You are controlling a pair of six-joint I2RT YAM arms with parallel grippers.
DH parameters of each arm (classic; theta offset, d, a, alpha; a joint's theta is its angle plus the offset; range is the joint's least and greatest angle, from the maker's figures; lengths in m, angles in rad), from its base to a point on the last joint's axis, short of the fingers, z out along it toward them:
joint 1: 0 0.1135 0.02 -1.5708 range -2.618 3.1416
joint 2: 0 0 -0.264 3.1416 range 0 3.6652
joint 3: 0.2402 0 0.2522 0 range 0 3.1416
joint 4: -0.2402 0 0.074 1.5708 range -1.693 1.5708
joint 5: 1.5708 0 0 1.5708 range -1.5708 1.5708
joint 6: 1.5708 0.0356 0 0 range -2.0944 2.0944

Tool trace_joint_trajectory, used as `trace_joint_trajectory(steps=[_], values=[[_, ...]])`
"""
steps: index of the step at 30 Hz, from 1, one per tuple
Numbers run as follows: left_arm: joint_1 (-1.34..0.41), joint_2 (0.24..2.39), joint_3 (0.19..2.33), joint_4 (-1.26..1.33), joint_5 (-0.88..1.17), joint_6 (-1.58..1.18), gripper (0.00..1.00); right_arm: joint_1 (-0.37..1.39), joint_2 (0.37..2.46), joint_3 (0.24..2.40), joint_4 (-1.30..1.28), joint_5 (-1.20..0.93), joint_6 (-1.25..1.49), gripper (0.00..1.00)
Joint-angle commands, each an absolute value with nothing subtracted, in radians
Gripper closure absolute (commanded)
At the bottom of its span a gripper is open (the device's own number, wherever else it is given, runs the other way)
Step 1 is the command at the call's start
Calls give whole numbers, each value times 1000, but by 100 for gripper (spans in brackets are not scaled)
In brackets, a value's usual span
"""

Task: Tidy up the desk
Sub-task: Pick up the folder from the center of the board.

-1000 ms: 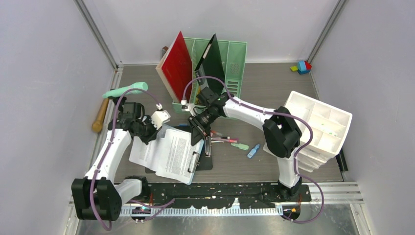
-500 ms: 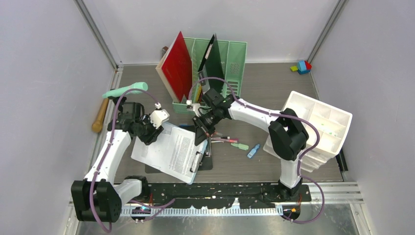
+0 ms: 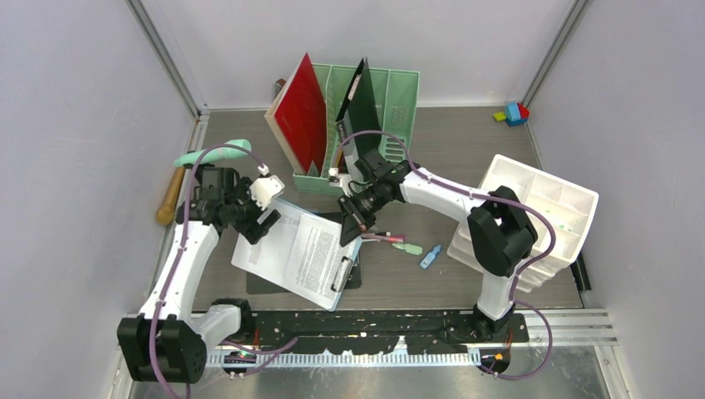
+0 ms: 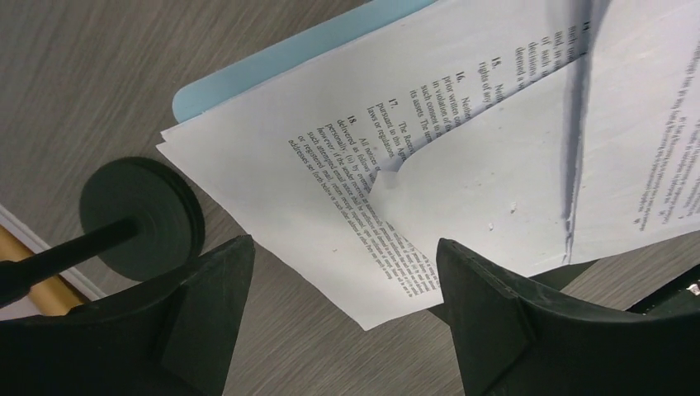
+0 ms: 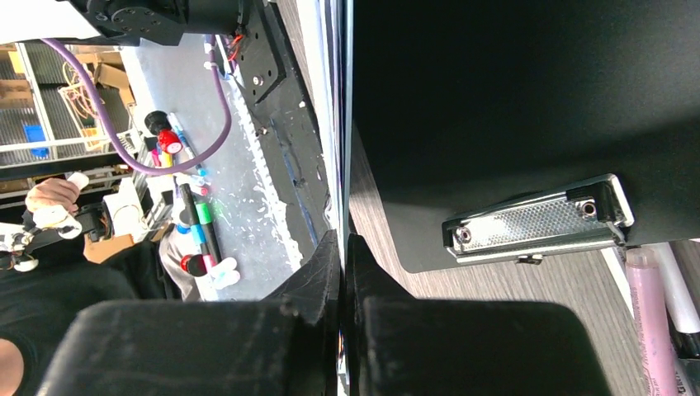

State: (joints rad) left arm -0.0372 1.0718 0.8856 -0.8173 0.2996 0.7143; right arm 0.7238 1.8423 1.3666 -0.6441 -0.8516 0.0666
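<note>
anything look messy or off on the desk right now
Yes. The printed sheets on the blue clipboard are fanned out of line, the top one's corner curled up. Markers lie loose on the desk beside it.

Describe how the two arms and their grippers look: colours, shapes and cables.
Both the left arm and right arm have white links between bulky black joints, and a purple cable loops along each. The left gripper and right gripper have blocky matte black fingers. A white camera housing sits on the left wrist.
</note>
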Motion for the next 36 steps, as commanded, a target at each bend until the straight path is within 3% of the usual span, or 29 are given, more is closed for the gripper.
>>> trace_joint_trajectory(steps=[1,19,26,36], values=[[-39,974,978,-878,373,718,14,707,1762,1396,-620,-897,99,99],[-140,839,1103,-1042,404,788,11,627,1609,1387,-513,-1084,469,100],[-187,833,1179,-1039,385,825,11,597,1480,1321,-340,-1077,668,99],[-203,848,1282,-1053,368,961,7,498,1401,1314,-295,-1076,769,100]])
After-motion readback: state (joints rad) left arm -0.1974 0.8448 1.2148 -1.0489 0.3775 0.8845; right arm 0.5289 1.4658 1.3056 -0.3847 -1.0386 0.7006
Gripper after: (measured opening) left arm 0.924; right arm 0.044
